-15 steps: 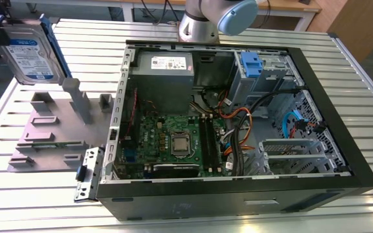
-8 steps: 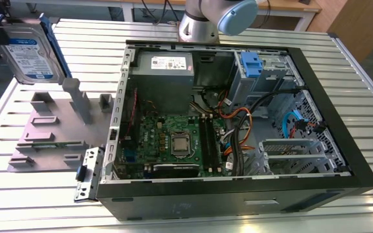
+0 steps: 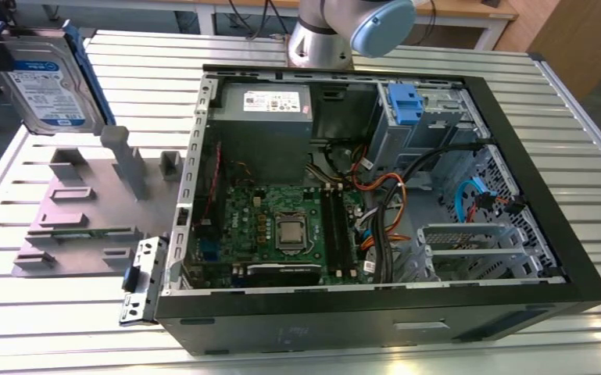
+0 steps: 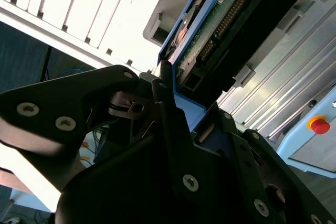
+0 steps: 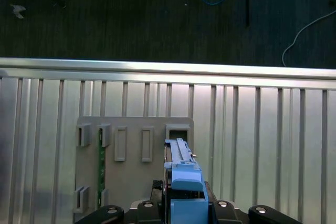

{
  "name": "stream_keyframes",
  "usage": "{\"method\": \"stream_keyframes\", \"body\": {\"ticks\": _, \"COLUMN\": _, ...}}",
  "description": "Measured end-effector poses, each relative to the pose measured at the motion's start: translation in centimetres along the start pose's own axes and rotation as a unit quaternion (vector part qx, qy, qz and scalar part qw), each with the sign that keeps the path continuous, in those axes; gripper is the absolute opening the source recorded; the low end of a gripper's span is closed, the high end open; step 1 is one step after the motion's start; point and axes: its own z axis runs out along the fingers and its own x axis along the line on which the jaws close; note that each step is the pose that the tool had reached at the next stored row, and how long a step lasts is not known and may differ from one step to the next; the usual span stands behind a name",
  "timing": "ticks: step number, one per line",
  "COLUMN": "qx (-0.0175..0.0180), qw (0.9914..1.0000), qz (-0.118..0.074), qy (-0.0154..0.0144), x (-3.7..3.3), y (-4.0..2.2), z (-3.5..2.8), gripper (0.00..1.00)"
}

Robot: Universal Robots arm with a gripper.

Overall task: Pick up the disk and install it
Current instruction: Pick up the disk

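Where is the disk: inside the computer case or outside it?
Outside. The gripper holds the disk on edge by its blue frame, over the grey fixture plate beside the open computer case.

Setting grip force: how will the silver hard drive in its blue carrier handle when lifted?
That silver metal hard drive looks rigid, probably heavy for its size. Exposed green circuit board looks fragile; blue plastic carrier frame may flex.

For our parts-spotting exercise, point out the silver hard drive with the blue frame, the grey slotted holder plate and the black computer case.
Silver metal hard drive in blue frame (image 3: 44,78): exterior view, its label.
Grey slotted holder plate (image 3: 107,205): exterior view, bare flat face.
Black computer case (image 3: 384,301): exterior view, black rim.
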Motion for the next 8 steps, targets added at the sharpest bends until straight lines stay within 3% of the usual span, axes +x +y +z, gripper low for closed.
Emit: {"method": "stream_keyframes", "body": {"ticks": 8, "qx": 0.0000, "qw": 1.00000, "qz": 0.000, "qy": 0.0000, "x": 0.01, "y": 0.01, "z": -0.43, "gripper": 0.37}}
